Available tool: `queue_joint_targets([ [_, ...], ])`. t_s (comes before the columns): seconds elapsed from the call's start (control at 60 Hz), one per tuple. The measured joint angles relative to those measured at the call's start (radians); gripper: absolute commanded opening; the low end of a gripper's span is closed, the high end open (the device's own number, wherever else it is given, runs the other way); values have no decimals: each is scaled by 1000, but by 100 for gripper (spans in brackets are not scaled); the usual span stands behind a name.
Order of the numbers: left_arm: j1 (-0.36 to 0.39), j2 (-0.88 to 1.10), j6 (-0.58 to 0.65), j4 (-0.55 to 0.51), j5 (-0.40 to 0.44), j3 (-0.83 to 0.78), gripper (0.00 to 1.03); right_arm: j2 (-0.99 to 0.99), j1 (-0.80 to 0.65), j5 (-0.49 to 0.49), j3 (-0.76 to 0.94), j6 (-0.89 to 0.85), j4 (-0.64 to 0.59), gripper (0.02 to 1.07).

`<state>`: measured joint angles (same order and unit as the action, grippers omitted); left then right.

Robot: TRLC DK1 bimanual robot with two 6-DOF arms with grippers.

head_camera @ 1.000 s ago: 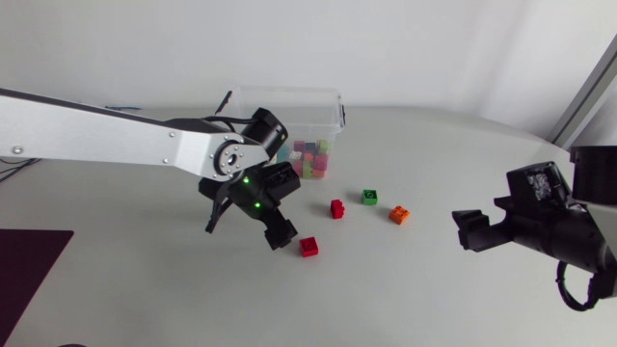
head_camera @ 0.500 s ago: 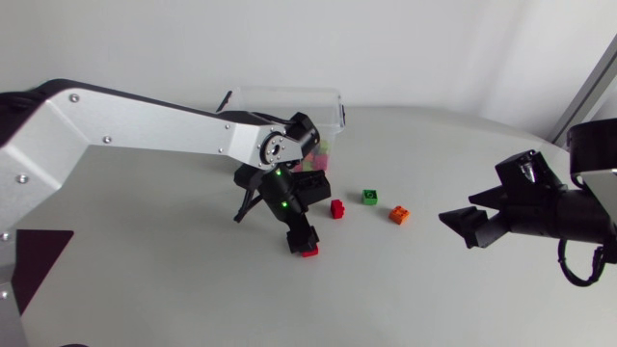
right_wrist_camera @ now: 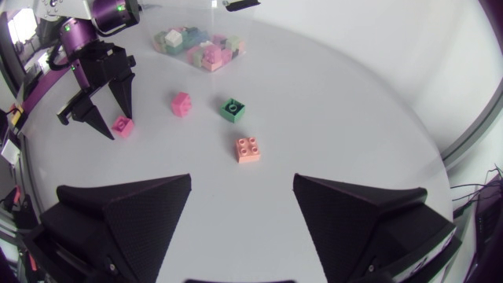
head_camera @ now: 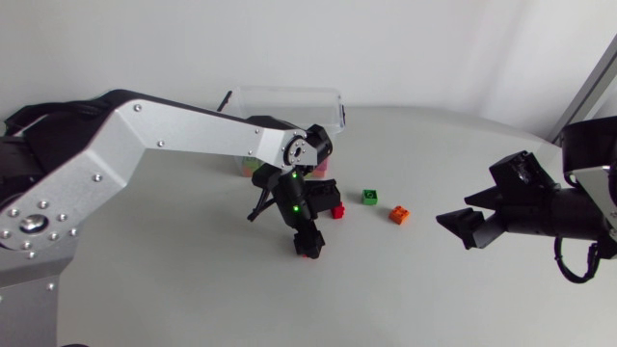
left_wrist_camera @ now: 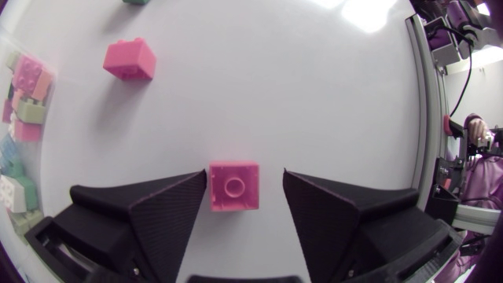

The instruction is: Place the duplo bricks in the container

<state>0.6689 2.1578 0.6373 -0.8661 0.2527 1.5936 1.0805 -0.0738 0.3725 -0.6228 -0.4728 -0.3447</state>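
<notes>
A red brick point(head_camera: 310, 253) point(left_wrist_camera: 234, 186) lies on the table between the fingers of my left gripper point(head_camera: 305, 242) point(left_wrist_camera: 244, 192). One finger is right at the brick's side and the other stands a small gap off, so the gripper is open. A second red brick point(head_camera: 336, 209) point(left_wrist_camera: 129, 60) lies just ahead of it, with a green brick point(head_camera: 369, 197) point(right_wrist_camera: 232, 109) and an orange brick point(head_camera: 399, 214) point(right_wrist_camera: 248, 149) further right. The clear container point(head_camera: 289, 104) point(right_wrist_camera: 200, 43) at the back holds several bricks. My right gripper point(head_camera: 461, 227) point(right_wrist_camera: 242, 212) hangs open at the right, well apart from the bricks.
The white table point(head_camera: 193, 289) has bare room in front and to the left. My left arm's long silver link point(head_camera: 183, 135) crosses from the left edge in front of the container. In the right wrist view my left gripper point(right_wrist_camera: 98, 106) stands over the red brick point(right_wrist_camera: 122, 126).
My left gripper has swung right and come down over the nearer red brick, its fingers narrowing around it. My right gripper has turned and shifted slightly left.
</notes>
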Motion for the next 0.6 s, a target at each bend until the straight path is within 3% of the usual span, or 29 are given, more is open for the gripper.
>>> queue_joint_targets([
  [0.05,0,3,0,0,-2,1,52,0,0,1,0,0,0,96],
  [0.25,0,25,0,0,-44,1,46,0,0,2,0,-1,1,96],
  [0.45,0,42,-2,0,-55,10,31,0,8,2,0,-8,4,96],
  [0.6,0,42,-5,-1,-60,12,31,54,34,1,-2,-8,34,96],
])
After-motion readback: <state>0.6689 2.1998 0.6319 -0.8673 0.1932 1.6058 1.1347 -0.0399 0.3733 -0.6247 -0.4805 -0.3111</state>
